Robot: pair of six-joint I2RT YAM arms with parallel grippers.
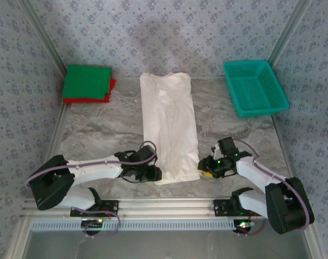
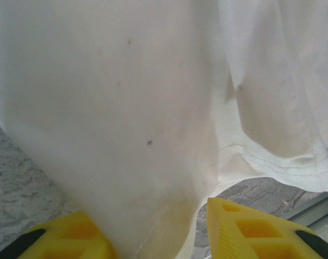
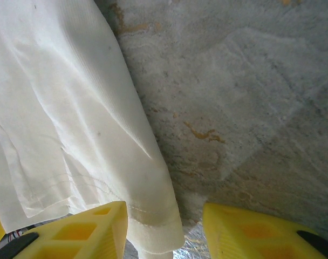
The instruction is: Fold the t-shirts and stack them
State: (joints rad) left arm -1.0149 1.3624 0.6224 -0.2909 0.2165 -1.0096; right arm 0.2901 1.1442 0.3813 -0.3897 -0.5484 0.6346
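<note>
An off-white t-shirt lies folded into a long strip down the middle of the table. My left gripper sits at its near left corner. In the left wrist view the cloth hangs between the yellow fingers of this gripper, against the left finger, with a gap to the right one. My right gripper is at the near right corner. There the hem rests beside the left finger of that gripper, jaws apart. A green t-shirt lies folded on a red one at the back left.
A teal mesh basket stands at the back right. The marble tabletop is bare on both sides of the white strip. A metal rail runs along the near edge. Patterned walls close in the left, right and back.
</note>
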